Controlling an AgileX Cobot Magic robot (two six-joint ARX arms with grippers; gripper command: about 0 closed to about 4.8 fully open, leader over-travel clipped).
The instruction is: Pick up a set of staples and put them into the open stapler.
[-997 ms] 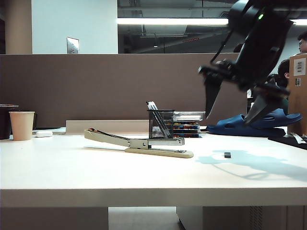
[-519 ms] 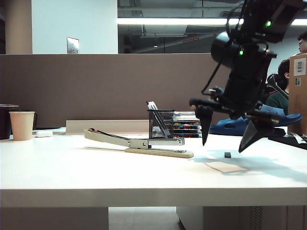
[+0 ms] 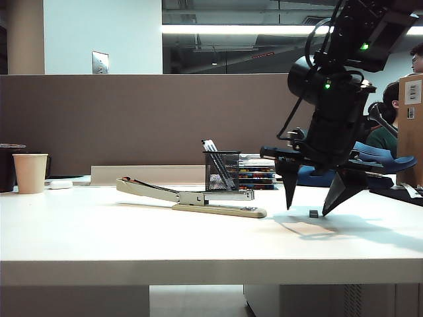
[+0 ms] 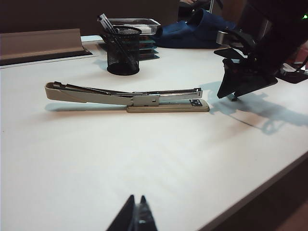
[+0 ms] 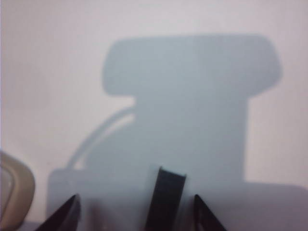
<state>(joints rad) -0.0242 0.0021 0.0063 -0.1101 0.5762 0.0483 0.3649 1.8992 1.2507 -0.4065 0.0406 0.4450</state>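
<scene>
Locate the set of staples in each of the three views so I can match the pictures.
Exterior view: the set of staples lies on the table, right of the stapler, between the right claw fingertips.
Left wrist view: mostly hidden under the right claw, right of the stapler.
Right wrist view: the dark block between the two fingertips.
Shared landmark: the stapler's end.

An office: desk partition (image 3: 132,119), pen cup (image 3: 221,170) (people seated behind).

1 stapler (image 3: 198,197), 1 set of staples (image 3: 313,213), 1 pen cup (image 3: 221,171), 1 paper cup (image 3: 30,173).
</scene>
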